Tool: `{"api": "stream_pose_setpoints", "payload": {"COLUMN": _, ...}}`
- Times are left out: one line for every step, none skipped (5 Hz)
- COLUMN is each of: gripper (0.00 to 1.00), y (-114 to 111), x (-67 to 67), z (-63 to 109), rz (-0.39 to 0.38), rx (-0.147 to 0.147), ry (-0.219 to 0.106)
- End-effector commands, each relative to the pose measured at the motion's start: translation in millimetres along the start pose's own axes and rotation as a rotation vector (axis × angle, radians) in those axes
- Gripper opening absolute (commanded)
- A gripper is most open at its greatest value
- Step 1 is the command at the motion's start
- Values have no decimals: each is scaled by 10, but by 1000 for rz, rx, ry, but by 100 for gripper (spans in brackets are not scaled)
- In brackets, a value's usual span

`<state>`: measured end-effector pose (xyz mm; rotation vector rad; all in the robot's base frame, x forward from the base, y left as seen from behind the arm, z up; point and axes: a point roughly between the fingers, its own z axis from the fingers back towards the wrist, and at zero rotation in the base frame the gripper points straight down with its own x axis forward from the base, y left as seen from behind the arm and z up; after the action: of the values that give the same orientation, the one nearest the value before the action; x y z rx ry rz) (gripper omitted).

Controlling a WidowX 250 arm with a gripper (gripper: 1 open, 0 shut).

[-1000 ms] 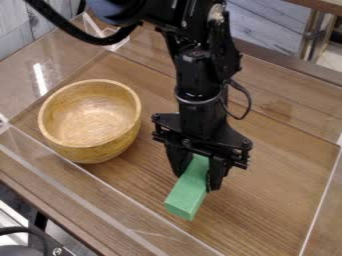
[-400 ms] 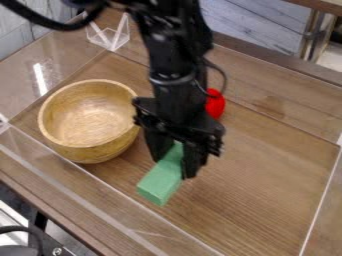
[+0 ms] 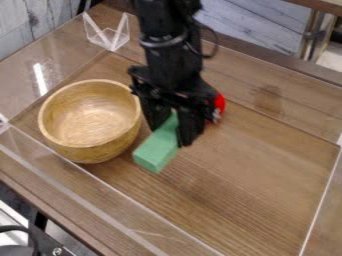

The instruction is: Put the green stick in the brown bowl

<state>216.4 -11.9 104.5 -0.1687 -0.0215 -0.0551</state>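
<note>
Above our wooden table [image 3: 254, 190], 1 gripper [image 3: 168, 116] grips the green stick [image 3: 158, 147]; we've yet to reach the bowl [image 3: 88, 120].

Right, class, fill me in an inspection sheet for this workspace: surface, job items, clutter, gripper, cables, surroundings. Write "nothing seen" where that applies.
Surface: brown wooden table, raised strip along the near left edge.
Green stick: held in the gripper, its lower part hanging right of the bowl in the picture.
Brown bowl: upright on the table at the left, inside bare as far as visible; stick not in it.
Clutter: red object behind the arm, partly hidden.
Gripper: black, closed on the stick.
Cables: black cable by the arm at the top; dark coiled item at bottom left, unclear.
Surroundings: pale wooden structure at top right; corrugated panel at top left.
</note>
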Motion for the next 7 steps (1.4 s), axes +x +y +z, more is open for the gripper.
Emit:
{"api": "stream_pose_setpoints", "payload": {"gripper": 0, "y": 365, "x": 69, "z": 270, "rz": 14, "rx": 31, "ry": -67}}
{"api": "stream_pose_setpoints", "payload": {"gripper": 0, "y": 715, "x": -9, "z": 354, "rz": 35, "rx": 50, "ry": -72}}
{"api": "stream_pose_setpoints", "payload": {"gripper": 0, "y": 896, "x": -107, "z": 270, "rz": 62, "rx": 55, "ry": -70}}
{"api": "stream_pose_setpoints", "payload": {"gripper": 0, "y": 993, "x": -131, "z": 198, "rz": 90, "rx": 62, "ry": -72}}
{"api": "stream_pose_setpoints", "payload": {"gripper": 0, "y": 1040, "x": -82, "z": 125, "rz": 132, "rx": 70, "ry": -75}}
{"api": "stream_pose_setpoints", "payload": {"gripper": 0, "y": 1067, "x": -45, "z": 66, "rz": 155, "rx": 73, "ry": -74}}
{"api": "stream_pose_setpoints", "payload": {"gripper": 0, "y": 1082, "x": -40, "z": 17, "rz": 163, "rx": 74, "ry": -69}}
